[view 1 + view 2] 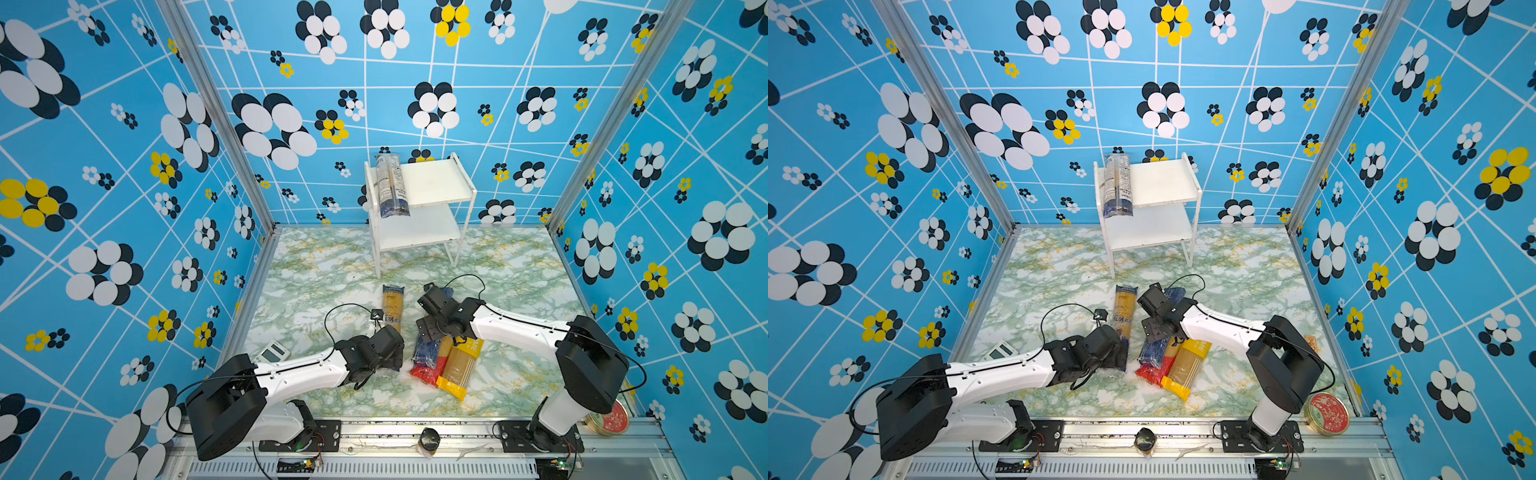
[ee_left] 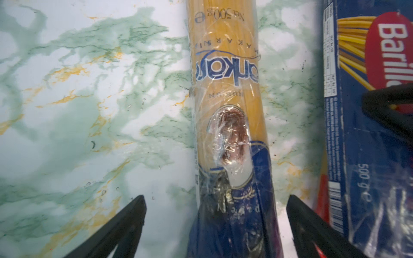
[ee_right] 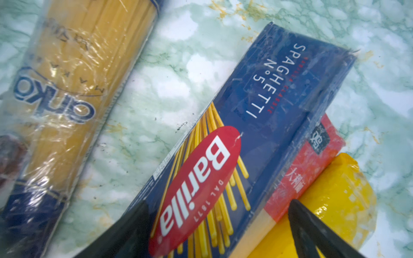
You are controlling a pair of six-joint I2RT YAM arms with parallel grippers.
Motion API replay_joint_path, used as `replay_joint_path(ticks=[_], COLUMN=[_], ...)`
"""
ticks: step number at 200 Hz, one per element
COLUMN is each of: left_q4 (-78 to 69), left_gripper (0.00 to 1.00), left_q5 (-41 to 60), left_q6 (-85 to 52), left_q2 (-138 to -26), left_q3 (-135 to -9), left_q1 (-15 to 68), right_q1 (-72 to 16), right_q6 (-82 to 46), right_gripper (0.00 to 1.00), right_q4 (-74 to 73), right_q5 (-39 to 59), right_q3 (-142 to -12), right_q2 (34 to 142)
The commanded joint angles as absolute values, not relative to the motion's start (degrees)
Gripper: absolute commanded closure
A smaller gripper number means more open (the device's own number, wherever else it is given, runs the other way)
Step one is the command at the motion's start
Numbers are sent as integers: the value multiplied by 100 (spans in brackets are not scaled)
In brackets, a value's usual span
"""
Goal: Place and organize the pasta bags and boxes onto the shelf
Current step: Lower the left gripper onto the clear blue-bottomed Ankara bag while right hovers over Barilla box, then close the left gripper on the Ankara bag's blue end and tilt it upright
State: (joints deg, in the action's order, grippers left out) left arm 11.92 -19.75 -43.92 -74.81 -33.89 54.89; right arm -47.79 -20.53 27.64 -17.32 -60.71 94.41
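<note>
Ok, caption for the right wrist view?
Open right gripper over the blue Barilla box; red pack and yellow pack alongside, clear spaghetti bag nearby.

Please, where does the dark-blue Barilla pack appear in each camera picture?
In a top view: Barilla pack low centre, atop the red-ended bag.
In a top view: same place.
Left wrist view: cut off at the picture's edge.
Right wrist view: mid-picture, label readable.
Shared landmark: the clear spaghetti bag beside it everywhere.

You have one clear-blue bag (image 1: 390, 187) flat on the shelf's (image 1: 436, 180) top board. Before the shelf lie a second clear-blue bag (image 1: 392, 303) and the Barilla pack (image 1: 428, 352), which overlaps the red-ended bag (image 1: 424, 374) beside the yellow-ended bag (image 1: 460, 366).
</note>
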Motion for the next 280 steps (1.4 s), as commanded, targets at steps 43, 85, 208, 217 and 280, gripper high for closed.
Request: replay_joint_path(ticks=[43, 85, 208, 217, 280], left_q4=[880, 1064, 1657, 1639, 1626], left_gripper=[1, 1, 37, 40, 65], left_q5=[-2198, -2491, -2734, -2726, -2749], left_q6=[-4351, -4407, -4942, -4939, -5062], left_q2=[-7770, -8202, -8822, -8840, -8812], left_q3=[-3411, -3618, -3834, -3816, -3704], left_q1=[5636, 5868, 6235, 6235, 6199], right_q1=[-4692, -4680, -4641, -4641, -4636], right_q6=[-1812, -1761, -1696, -1702, -1683], right_gripper=[1, 1, 1, 1, 1], right_q4=[2977, 3005, 3026, 3039, 3048], right_q5=[-1424, -1336, -1339, -1344, -1367], right_q3=[-6086, -6235, -6330, -6328, -6345], right_q2=[9069, 8946, 8798, 8789, 8780])
